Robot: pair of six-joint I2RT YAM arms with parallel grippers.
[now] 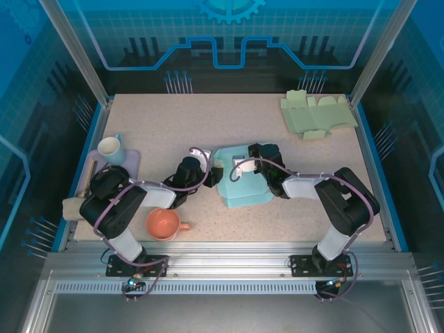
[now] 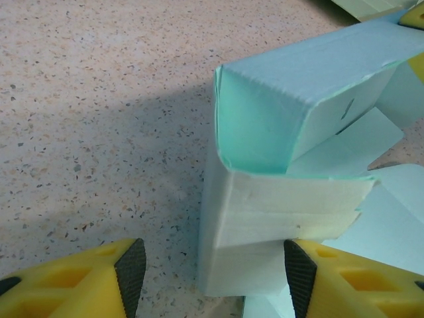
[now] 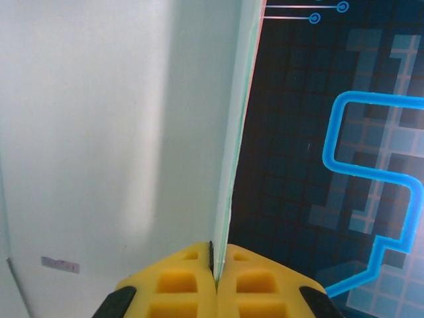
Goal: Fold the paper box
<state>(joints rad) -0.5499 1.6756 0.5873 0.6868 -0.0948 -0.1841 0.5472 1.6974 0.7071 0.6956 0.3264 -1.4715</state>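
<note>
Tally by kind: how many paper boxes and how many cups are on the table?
Paper boxes: 2, blue box and green flat box, perhaps a stack
Cups: 2, white cup and orange cup
Total: 4

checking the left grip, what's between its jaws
Left wrist view: the paper box's lower wall stands between the left gripper's jaws, close to one jaw; bare table by the other.

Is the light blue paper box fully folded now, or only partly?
Partly: the paper box has one raised folded corner, but flaps beside it lie unfolded.
</note>
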